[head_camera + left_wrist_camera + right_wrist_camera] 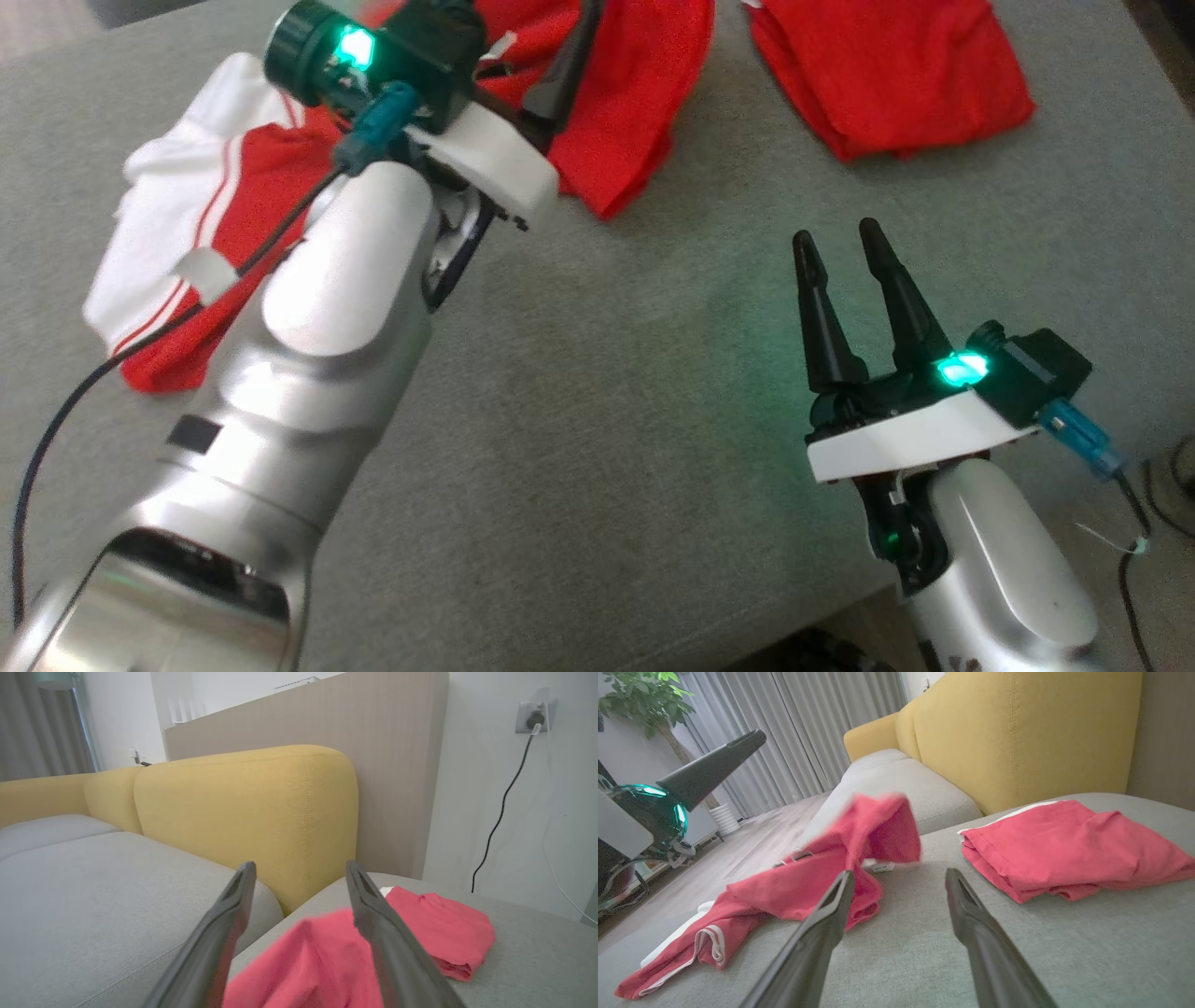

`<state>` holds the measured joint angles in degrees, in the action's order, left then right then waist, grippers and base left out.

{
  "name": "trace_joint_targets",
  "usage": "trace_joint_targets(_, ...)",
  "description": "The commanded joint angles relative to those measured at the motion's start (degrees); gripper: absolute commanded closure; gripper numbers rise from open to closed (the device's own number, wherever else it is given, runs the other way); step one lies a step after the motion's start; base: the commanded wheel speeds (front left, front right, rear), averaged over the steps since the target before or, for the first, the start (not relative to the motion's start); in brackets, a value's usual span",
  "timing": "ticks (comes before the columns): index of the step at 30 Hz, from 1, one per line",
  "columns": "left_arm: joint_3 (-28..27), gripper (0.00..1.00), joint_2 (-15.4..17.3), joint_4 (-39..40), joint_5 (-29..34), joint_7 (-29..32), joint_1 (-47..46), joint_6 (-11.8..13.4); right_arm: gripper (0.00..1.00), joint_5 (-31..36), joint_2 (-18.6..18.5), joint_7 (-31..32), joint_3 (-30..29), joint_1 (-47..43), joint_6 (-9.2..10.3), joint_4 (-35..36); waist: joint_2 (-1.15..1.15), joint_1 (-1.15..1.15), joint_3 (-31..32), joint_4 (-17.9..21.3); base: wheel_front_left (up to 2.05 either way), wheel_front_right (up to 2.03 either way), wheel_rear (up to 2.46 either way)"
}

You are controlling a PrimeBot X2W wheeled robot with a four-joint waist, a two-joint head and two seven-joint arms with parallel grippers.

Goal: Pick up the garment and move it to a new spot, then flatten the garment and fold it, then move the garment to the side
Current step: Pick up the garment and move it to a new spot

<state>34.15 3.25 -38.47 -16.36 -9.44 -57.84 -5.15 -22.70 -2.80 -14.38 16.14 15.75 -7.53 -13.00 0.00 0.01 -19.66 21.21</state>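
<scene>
Garment point(215, 205) crumpled, red and white, near the far left corner of the seat point(607, 420). Left gripper point(300, 864) just above it, fingers spread, holding nothing. Right gripper point(836, 231) near the right edge, fingers apart, empty. Risk of sliding off that corner if tugged outward. Risk of pinching bunched layers together. Risk of snagging the folded red cloth point(887, 75) at the far right corner.

Bare grey cushion point(607, 420) lies open between the crumpled garment point(233, 187) and the folded red garment point(896, 75).
</scene>
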Motion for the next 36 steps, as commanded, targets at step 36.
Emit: trace_joint_targets(36,-13.05,0.0,5.66,23.23,-3.32,-5.55,45.48,9.55,0.0,9.4,-0.08,-0.62,-10.71,-8.78,0.04,-0.88,0.0,-0.01,13.42,-24.85,0.0,0.0,0.0)
